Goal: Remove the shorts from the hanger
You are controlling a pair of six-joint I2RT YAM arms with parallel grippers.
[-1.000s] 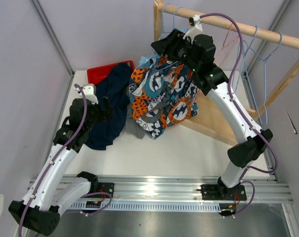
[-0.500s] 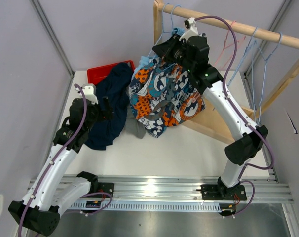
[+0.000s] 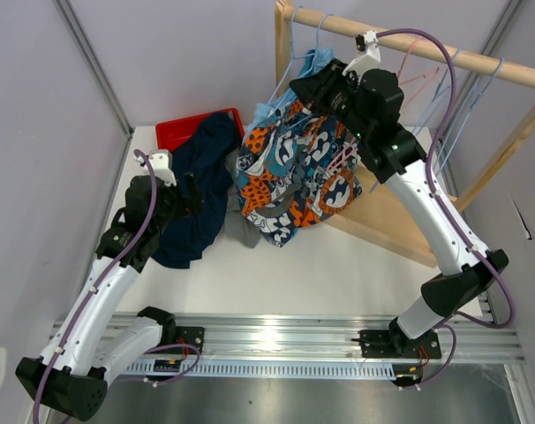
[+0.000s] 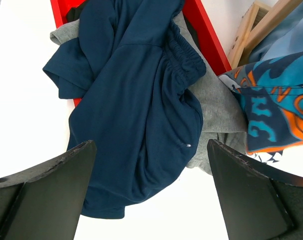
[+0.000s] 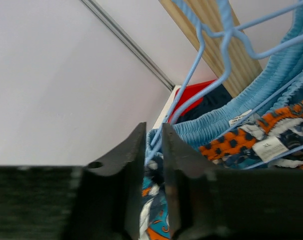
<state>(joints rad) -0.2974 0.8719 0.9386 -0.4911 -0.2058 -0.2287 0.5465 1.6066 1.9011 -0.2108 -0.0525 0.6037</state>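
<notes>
The orange, blue and white patterned shorts (image 3: 294, 172) hang from a light blue hanger (image 3: 291, 55) on the wooden rail (image 3: 426, 49). Their light blue waistband (image 3: 314, 64) hangs bunched at the top. My right gripper (image 3: 308, 86) is at the shorts' top edge. In the right wrist view the right gripper (image 5: 153, 145) is shut on the patterned shorts (image 5: 241, 140), with the hanger wire (image 5: 191, 85) running into the gap. My left gripper (image 4: 151, 145) is open and empty above the navy shorts (image 4: 136, 100), which lie on the table over grey shorts (image 4: 216, 110).
A red bin (image 3: 181, 132) stands at the back left, partly under the navy shorts (image 3: 201, 190). Several empty hangers (image 3: 453, 97) hang further right on the rail. The rack's slanted wooden brace (image 3: 382, 234) crosses the table's right side. Walls close in on both sides.
My right gripper has moved to the right along the rail, pulling the patterned shorts sideways. The left arm and the navy shorts have not moved.
</notes>
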